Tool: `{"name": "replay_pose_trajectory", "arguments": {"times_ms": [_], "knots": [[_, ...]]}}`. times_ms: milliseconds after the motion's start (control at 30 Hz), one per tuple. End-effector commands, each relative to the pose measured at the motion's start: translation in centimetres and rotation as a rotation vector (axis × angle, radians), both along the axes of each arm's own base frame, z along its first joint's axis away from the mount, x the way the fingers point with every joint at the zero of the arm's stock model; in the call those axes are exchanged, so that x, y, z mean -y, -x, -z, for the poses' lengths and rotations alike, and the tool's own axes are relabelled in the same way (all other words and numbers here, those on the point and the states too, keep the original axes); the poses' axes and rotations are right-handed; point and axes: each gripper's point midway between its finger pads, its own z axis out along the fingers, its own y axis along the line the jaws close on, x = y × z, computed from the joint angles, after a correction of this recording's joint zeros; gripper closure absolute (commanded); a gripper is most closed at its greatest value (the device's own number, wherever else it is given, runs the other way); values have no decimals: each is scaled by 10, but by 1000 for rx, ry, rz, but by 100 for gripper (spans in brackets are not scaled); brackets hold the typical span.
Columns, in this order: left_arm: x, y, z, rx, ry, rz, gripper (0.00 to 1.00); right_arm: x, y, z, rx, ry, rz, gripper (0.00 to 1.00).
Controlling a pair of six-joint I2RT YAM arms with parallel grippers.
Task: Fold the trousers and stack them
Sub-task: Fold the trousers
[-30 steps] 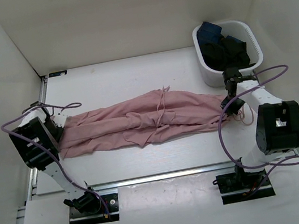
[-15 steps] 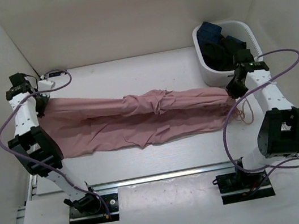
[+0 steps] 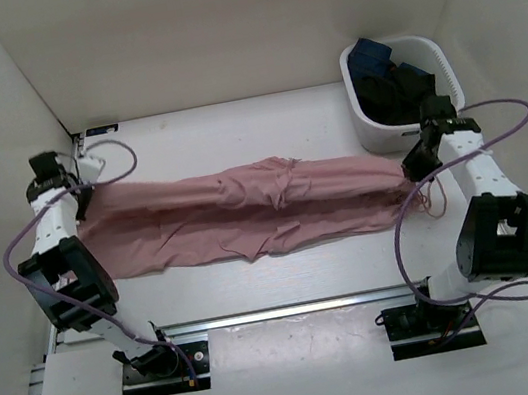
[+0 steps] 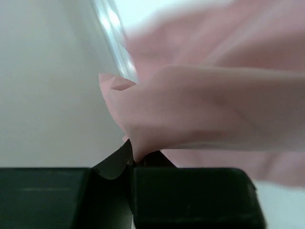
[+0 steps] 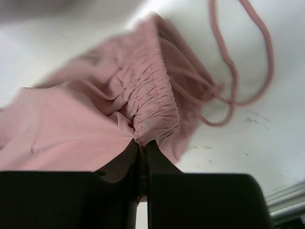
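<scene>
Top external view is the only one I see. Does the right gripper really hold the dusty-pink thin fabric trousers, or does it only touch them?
Observer: It holds them. In the right wrist view the right gripper is shut on the gathered elastic waistband of the dusty-pink thin fabric trousers.
Operator: And the left gripper?
Observer: In the left wrist view the left gripper is shut on a fold of the pink fabric.
Operator: Is the drawstring caught in the jaws?
Observer: No. The thin pink drawstring lies in a loose loop on the white table beside the waistband.
</scene>
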Motion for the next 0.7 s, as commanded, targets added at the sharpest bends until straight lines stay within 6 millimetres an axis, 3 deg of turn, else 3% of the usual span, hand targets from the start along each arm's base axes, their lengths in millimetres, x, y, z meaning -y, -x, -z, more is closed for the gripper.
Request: {"name": "replay_pose_trajectory", "arguments": {"times_ms": [0, 33, 133, 233, 300, 333, 367, 500, 600, 667], "knots": [[-53, 60, 9, -52, -163, -125, 86, 32, 37, 14, -42, 99, 85, 100], [-46, 84, 44, -137, -136, -118, 86, 29, 52, 31, -88, 94, 83, 100], [-51, 123, 86, -224, -76, -179, 86, 25, 67, 52, -132, 74, 86, 100], [-60, 143, 101, -252, -35, -234, 86, 23, 76, 66, -170, 69, 84, 91], [-63, 146, 101, -252, -34, -246, 84, 31, 75, 65, -164, 94, 95, 83], [-60, 148, 105, -268, -30, -223, 68, 36, 77, 67, -178, 106, 94, 79], [-58, 152, 102, -265, -39, -214, 60, 36, 74, 64, -168, 107, 95, 70], [-43, 163, 100, -281, -21, -157, 36, 42, 65, 54, -146, 141, 49, 41], [-33, 178, 84, -301, 14, -117, 34, 42, 66, 35, -108, 142, 22, 30], [-19, 195, 74, -347, 80, -56, 34, 45, 66, 10, -43, 180, 1, 27]]}}
